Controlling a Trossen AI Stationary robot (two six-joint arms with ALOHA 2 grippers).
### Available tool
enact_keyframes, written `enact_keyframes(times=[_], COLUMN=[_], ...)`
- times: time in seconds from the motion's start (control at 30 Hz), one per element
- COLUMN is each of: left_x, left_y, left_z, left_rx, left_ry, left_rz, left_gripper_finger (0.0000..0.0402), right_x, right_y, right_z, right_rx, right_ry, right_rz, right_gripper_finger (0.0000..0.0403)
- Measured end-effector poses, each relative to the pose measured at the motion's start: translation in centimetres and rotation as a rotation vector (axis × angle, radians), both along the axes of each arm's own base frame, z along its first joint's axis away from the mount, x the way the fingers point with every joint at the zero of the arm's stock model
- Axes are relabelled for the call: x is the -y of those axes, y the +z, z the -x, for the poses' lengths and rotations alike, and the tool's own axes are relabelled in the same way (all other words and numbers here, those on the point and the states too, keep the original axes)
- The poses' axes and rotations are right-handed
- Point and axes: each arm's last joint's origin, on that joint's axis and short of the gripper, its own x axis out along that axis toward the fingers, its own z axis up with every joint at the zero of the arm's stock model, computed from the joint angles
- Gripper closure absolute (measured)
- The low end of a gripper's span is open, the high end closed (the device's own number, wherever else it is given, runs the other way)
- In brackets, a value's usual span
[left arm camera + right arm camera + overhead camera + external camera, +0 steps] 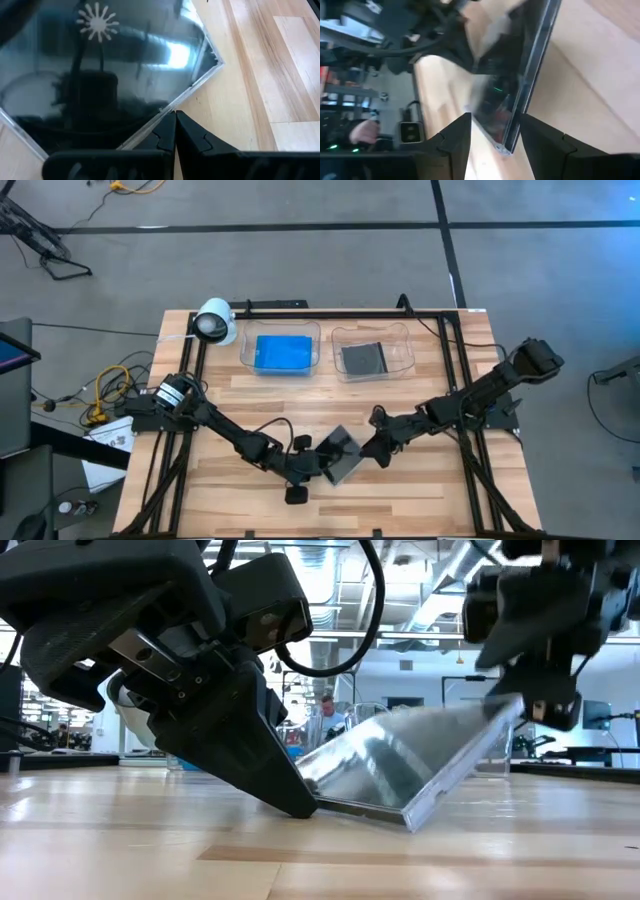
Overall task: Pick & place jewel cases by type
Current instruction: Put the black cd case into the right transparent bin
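Observation:
A clear, grey jewel case (pixel 340 454) stands tilted near the table's front middle, between my two grippers. My left gripper (pixel 320 465) is shut, its tips at the case's low edge. My right gripper (pixel 364 448) is part open around the case's raised edge. At the far side, a clear tray (pixel 246 352) holds a blue jewel case (pixel 282 353), and a second clear tray (pixel 400 350) holds a dark grey one (pixel 363 358). My left gripper meets the case's low edge (pixel 161 113) with the tips of its shut fingers (pixel 298 802), coming slanting down from the table's left. The tips rest at the tabletop against that edge. My right gripper has the case's raised edge (pixel 514 131) between its two fingers, one toward each flat face, slanting down from the table's right. The case stands tilted, with its opposite edge (pixel 405 816) on the table.
A white cylindrical camera (pixel 214 321) lies at the far left corner of the table. Bare wood stretches along the front and middle. A dark frame rail (pixel 462 430) runs down the right side under my right arm.

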Motion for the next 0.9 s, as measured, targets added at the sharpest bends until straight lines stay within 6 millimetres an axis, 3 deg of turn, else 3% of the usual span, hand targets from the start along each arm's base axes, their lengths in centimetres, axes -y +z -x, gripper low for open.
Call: enact_keyframes(times=[0.4,0.53,0.67,0.9], left_x=[-0.3,-0.3,-0.4,-0.5], left_y=[0.0,0.0,0.0,-0.1], left_z=[0.1,0.1,0.1,0.1], left_rx=[0.003,0.005,0.007,0.004], left_ry=[0.053,0.06,0.067,0.084], left_rz=[-0.048,-0.056,-0.06,-0.079], left_gripper_finger=[0.0401,0.0401,0.0401,0.0401], right_x=[-1.0,-1.5,-1.6,-1.3], right_y=[0.1,1.1,1.8,1.6], right_z=[-0.1,-0.5,-0.8,-1.0], right_rx=[0.064,0.174,0.256,0.244], right_ry=[0.038,0.071,0.084,0.08], right_rz=[-0.01,-0.024,-0.033,-0.036], right_gripper_finger=[0.0259,0.0256,0.0242,0.019])
